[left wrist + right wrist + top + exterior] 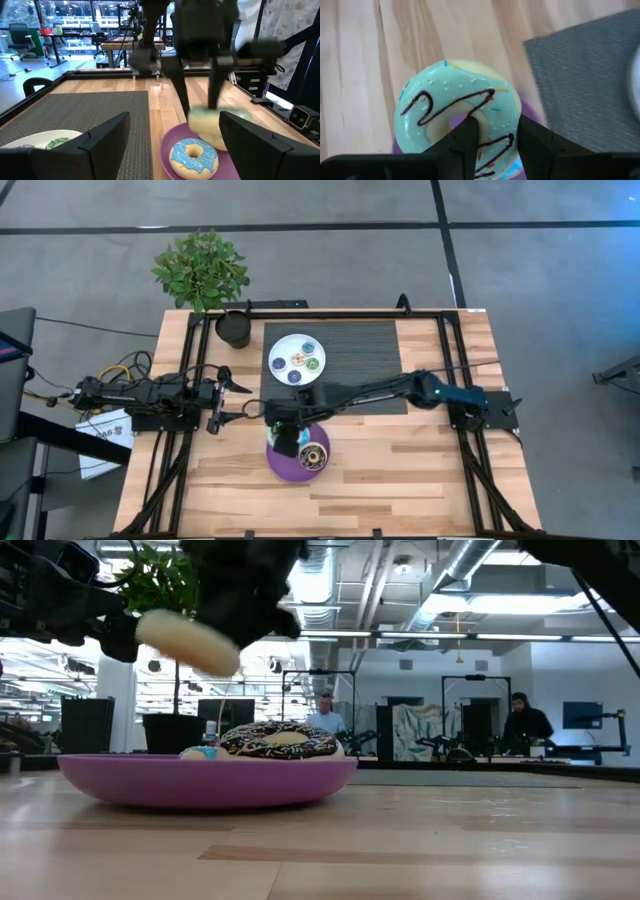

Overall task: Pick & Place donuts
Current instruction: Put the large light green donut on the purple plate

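Observation:
A purple plate (283,468) lies at the table's near middle and carries the brown-and-cream donut (313,457) and the blue-iced donut (194,155). My right gripper (287,436) hangs over that plate, shut on the green-iced donut (455,110). In the low view this donut (187,641) floats above the plate rim (120,780). The white plate (278,346) on the dark mat holds several mini donuts (300,361). My left gripper (173,117) waits open at the table's left side (232,386), facing the plates. My right gripper holds the green-iced donut by one side of its ring (495,122). One finger (466,136) goes through the hole and the other (536,142) stands outside the rim. It comes from above. The donut is lifted clear of the purple plate and tilted.
A dark mat (360,350) covers the table's far middle. A potted plant (200,268) stands at the far left corner. Bare wood (420,470) lies to the right of the purple plate. People (522,720) are in the room behind.

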`<state>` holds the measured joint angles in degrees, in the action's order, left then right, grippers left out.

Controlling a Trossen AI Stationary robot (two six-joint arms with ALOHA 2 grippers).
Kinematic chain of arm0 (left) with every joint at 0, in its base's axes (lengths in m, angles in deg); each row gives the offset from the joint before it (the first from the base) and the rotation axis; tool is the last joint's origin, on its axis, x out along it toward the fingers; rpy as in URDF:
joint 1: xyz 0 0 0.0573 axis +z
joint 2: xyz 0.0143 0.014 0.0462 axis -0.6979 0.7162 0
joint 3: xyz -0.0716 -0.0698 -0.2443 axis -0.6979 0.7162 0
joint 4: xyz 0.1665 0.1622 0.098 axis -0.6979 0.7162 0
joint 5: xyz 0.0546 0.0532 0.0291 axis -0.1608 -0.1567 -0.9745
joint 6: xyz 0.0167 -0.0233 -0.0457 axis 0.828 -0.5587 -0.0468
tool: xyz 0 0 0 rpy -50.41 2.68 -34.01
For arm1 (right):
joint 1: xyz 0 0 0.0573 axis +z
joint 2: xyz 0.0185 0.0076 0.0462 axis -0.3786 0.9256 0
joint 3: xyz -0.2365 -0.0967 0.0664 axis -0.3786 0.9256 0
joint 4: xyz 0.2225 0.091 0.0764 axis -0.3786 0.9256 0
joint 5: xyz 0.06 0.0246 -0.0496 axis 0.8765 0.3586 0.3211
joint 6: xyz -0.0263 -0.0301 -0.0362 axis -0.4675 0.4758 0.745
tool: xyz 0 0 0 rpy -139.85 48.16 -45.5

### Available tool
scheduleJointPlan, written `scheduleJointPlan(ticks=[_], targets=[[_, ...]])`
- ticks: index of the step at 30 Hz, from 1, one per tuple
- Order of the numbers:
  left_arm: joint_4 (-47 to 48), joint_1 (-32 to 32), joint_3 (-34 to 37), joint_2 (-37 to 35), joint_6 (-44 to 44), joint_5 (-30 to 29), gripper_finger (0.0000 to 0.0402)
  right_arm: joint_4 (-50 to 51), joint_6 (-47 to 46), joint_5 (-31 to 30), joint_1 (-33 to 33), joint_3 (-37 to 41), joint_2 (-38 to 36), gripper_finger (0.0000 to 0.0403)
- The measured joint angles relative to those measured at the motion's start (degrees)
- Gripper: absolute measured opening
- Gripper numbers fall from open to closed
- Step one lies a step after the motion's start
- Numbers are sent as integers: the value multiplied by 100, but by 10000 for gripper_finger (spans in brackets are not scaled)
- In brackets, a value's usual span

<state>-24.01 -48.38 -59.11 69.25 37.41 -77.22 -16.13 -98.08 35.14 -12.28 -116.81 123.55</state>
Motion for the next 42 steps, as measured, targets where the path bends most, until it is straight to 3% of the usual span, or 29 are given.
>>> scheduleJointPlan(ticks=[9, 42], targets=[[-2, 0, -1, 0, 27, 2, 300, -446, -607, 498, 142, 132, 439, 113], [-2, -2, 0, 0, 6, 7, 300, -521, 152, 288, 284, 149, 570, 114]])
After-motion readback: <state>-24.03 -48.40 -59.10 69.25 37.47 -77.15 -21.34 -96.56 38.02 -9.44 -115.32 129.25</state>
